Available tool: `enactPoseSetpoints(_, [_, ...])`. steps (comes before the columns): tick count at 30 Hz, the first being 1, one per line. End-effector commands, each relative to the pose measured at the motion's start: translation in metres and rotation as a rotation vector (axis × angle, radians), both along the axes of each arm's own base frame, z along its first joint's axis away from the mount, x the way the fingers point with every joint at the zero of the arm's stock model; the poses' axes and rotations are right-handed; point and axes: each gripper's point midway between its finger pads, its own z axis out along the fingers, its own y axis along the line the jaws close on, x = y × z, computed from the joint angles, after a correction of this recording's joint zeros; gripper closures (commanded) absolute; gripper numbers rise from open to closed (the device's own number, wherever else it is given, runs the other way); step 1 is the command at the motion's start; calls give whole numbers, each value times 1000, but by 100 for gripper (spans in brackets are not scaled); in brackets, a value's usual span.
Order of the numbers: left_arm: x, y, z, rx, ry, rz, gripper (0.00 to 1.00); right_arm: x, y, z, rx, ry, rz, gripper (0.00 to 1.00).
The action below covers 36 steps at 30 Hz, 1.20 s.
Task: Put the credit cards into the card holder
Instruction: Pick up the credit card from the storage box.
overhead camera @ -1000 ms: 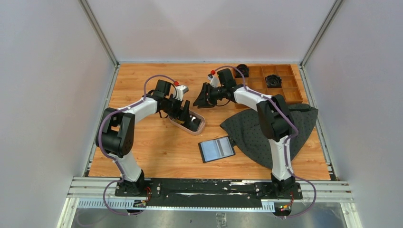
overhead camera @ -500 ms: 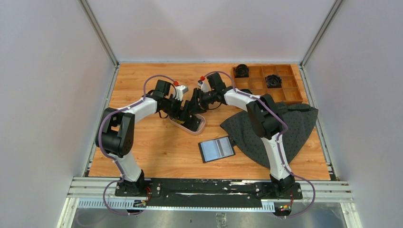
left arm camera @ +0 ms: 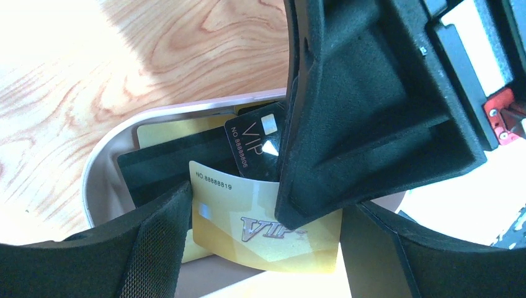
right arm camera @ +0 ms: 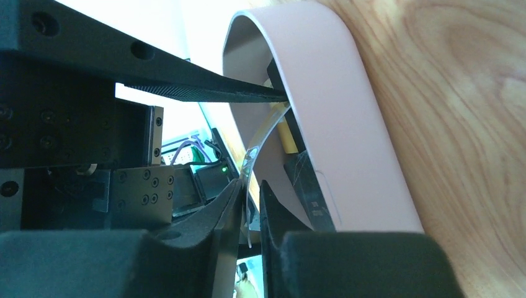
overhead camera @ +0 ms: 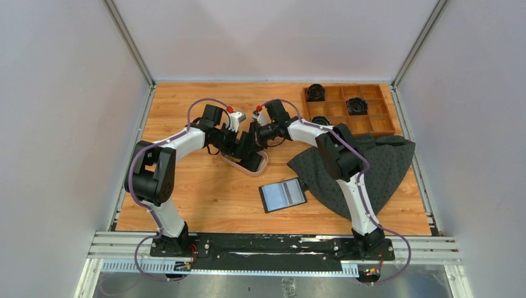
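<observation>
Top view: the step in hand is lifting a card out of the oval, pale pink-rimmed tray point(overhead camera: 264, 162), mid-table and left of centre. The left gripper point(overhead camera: 239, 149) and the right gripper point(overhead camera: 253, 138) meet over it. The small black bifold card holder point(overhead camera: 283, 194) lies open on the wood, near side of the tray and apart from it, grey slots up and no card in it that I can see. At the far right a wooden compartment box point(overhead camera: 379, 131) holds black round parts point(overhead camera: 356, 105). A dark grey dotted cloth point(overhead camera: 378, 174) lies just nearer than the box.

Left wrist view: the thin flat plastic credit cards point(left arm camera: 186, 167) lie stacked in the tray, a gold card point(left arm camera: 260, 242) on top and a black card point(left arm camera: 254, 139) tilted behind. The left gripper's jaws are spread wide, holding the gold card by its ends.

Right wrist view: the right gripper's jaws are pressed close on the edge of one bowed credit card point(right arm camera: 255, 149) (which colour, I cannot tell).

Next, I judge, comes a clean lift without dragging neighbours, then carrying that card near and right to a slot.
</observation>
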Motion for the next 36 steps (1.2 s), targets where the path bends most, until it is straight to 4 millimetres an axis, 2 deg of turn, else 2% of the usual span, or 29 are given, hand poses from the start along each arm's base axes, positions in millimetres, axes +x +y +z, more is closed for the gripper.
enactPoseSetpoints(1, [-12, 6, -11, 14, 58, 12, 21, -9, 9, 1, 27, 35, 36, 87])
enactPoseSetpoints(4, [-12, 8, -10, 18, 55, 19, 18, -10, 9, 0, 30, 37, 36, 94])
enactPoseSetpoints(8, [-11, 10, -5, 24, 35, 40, 8, -8, 9, 4, 52, 19, 40, 97])
enactPoseSetpoints(12, [-9, 10, 11, 9, -5, 62, 0, -3, 4, 11, 78, -9, 32, 100])
enactPoseSetpoints(17, [-12, 8, 45, -41, -79, 81, 0, -2, -2, 25, 111, -43, 40, 100])
enactPoseSetpoints(25, [-23, 10, 108, -124, -236, 121, 0, -14, -12, 65, 179, -163, 73, 100])
enactPoseSetpoints(29, [-36, 12, 142, -184, -336, 140, 0, -22, -21, 89, 211, -253, 97, 100])
enactPoseSetpoints(36, [-61, 15, 191, -320, -469, 191, 0, -43, -46, 101, 223, -370, 120, 100])
